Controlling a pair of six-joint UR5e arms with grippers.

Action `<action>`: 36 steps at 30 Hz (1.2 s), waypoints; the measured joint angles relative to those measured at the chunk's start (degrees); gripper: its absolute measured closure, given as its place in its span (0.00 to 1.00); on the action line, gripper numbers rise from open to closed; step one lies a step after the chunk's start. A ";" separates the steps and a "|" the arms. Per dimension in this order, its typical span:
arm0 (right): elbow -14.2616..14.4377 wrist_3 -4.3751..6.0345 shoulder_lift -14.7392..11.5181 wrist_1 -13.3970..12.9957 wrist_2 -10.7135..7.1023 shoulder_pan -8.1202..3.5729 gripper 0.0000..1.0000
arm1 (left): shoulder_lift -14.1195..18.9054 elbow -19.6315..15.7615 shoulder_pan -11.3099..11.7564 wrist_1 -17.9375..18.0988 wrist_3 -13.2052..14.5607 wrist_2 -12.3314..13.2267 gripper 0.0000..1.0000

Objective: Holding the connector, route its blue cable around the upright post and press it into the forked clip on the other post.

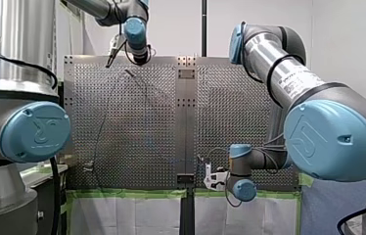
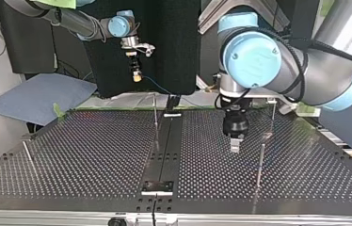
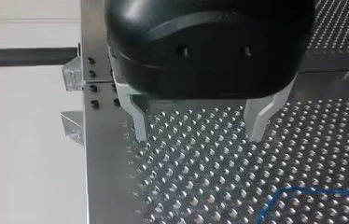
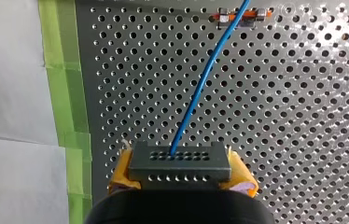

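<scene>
My right gripper (image 4: 182, 173) has its yellow pads shut on a dark grey connector (image 4: 179, 161). A blue cable (image 4: 200, 88) runs from the connector ahead over the perforated plate to a small orange piece (image 4: 224, 17). In the top view this gripper (image 2: 137, 76) hangs above the table's far edge with the cable (image 2: 157, 85) trailing down. My left gripper (image 3: 197, 137) stands open just above the plate, nothing between its metal fingers; a stretch of blue cable (image 3: 298, 191) lies ahead of it. Thin upright posts (image 2: 156, 120) (image 2: 260, 165) stand on the table. I cannot make out a forked clip.
Another thin post (image 2: 273, 115) rises just behind my left gripper (image 2: 234, 147), and one (image 2: 28, 155) stands at the top view's left. Green tape (image 4: 65, 93) and white paper border the plate beside my right gripper. A dark strip (image 2: 164, 155) runs down the table's middle.
</scene>
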 joint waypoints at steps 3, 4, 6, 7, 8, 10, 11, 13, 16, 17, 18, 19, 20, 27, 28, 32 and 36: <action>0.00 0.00 0.02 0.00 0.00 0.05 1.00 | -1.57 0.42 -1.57 1.58 1.16 -1.58 0.00; 0.01 0.00 0.01 -0.02 0.00 0.07 1.00 | -2.09 0.47 -2.09 2.08 1.41 -2.09 0.00; 0.00 0.00 0.02 -0.04 -0.01 0.09 1.00 | -3.24 0.54 -3.23 3.26 2.03 -3.25 0.00; 0.00 0.00 0.02 -0.05 -0.01 0.10 1.00 | -3.75 0.56 -3.67 3.75 2.39 -3.75 0.00; 0.00 0.00 0.02 -0.06 -0.01 0.12 1.00 | -4.42 0.57 -4.10 4.45 2.94 -4.44 0.00; 0.00 0.00 0.02 -0.07 -0.02 0.17 1.00 | -5.41 0.57 -4.48 5.41 3.81 -5.41 0.00; 0.00 0.00 0.02 -0.06 -0.02 0.19 1.00 | -6.05 0.58 -4.61 6.06 4.41 -6.06 0.00; 0.00 0.00 0.02 -0.03 -0.05 0.24 1.00 | -7.01 0.58 -4.59 7.02 5.23 -7.02 0.00; 0.00 0.00 0.02 -0.01 -0.03 0.31 1.00 | -8.54 0.60 -4.34 8.57 6.35 -8.55 0.00; 0.00 0.00 0.03 -0.01 -0.03 0.34 1.00 | -9.14 0.60 -4.20 9.14 6.85 -9.15 0.00; 0.00 0.00 0.02 0.00 -0.03 0.36 1.00 | -9.62 0.60 -4.09 9.62 7.27 -9.63 0.00; 0.00 0.00 0.02 0.00 -0.04 0.39 1.00 | -10.10 0.62 -3.98 10.13 7.70 -10.11 0.00; 0.00 0.00 0.02 0.00 -0.04 0.40 1.00 | -10.76 0.63 -3.83 10.76 8.32 -10.76 0.00; 0.00 -0.01 0.02 0.04 -0.02 0.56 1.00 | -14.16 1.82 -3.27 14.46 11.59 -14.36 0.00; 0.00 -0.01 0.01 0.05 -0.01 0.58 1.00 | -14.56 2.11 -3.23 14.90 11.96 -14.69 0.00; 0.00 -0.04 0.01 0.07 -0.04 0.68 1.00 | -15.88 3.11 -3.10 16.47 13.37 -15.74 0.00; 0.00 -0.05 0.02 0.09 -0.03 0.83 1.00 | -16.20 3.34 -2.86 17.50 14.04 -16.10 0.00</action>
